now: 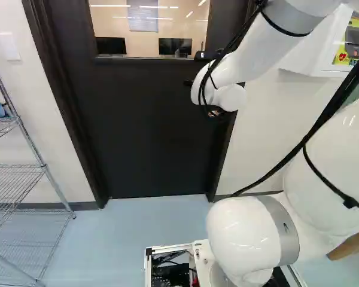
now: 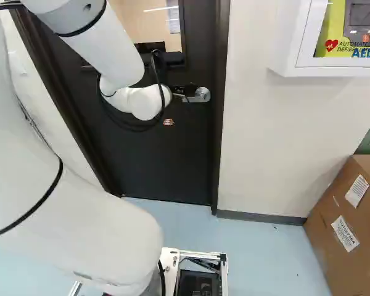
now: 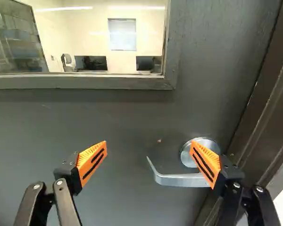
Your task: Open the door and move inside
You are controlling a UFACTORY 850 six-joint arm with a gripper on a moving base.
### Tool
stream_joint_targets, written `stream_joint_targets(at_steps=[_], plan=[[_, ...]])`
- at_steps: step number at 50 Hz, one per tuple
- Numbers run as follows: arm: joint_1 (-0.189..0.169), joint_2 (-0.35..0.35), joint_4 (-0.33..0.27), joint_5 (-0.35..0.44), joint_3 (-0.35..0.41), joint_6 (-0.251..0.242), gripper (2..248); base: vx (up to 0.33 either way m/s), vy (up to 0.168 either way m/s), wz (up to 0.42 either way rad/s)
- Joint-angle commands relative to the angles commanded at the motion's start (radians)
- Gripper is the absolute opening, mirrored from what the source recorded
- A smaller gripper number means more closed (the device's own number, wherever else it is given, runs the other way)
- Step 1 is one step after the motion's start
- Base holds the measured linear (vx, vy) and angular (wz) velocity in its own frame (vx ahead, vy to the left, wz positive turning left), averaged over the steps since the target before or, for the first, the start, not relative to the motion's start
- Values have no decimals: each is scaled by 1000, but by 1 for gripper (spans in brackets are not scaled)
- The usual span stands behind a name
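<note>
- Your hand (image 3: pixel 148 146) is open, its fingers spread wide with nothing gripped.
- The lever handle (image 2: pixel 201 95) sits right of centre in the upper half of the right base view, on the shut door (image 1: pixel 149 119).
- From the hand, the handle lies ahead and toward the door frame (image 3: pixel 262 108); the lever's free end shows between your fingers, its root behind the finger nearer the frame.
- Its long axis runs roughly level, crosswise from one finger toward the other, so you'd probably need to shift frameward or turn the hand before pressing down.
- You can't tell the gap to the lever, or the swing direction; the arm (image 1: pixel 242 60) hides the handle in the left base view.
</note>
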Motion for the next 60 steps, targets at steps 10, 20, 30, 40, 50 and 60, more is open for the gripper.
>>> stream_joint_targets(at_steps=[10,20,30,40,50,60], plan=[[0,-4,0,0,3,0,247,0,0,0],[0,-18,0,0,10,0,247,0,0,0],[0,-36,0,0,15,0,247,0,0,0],[1,-69,0,0,8,0,247,0,0,0],[1,-92,0,0,8,0,247,0,0,0],[1,-111,0,0,13,0,247,0,0,0]])
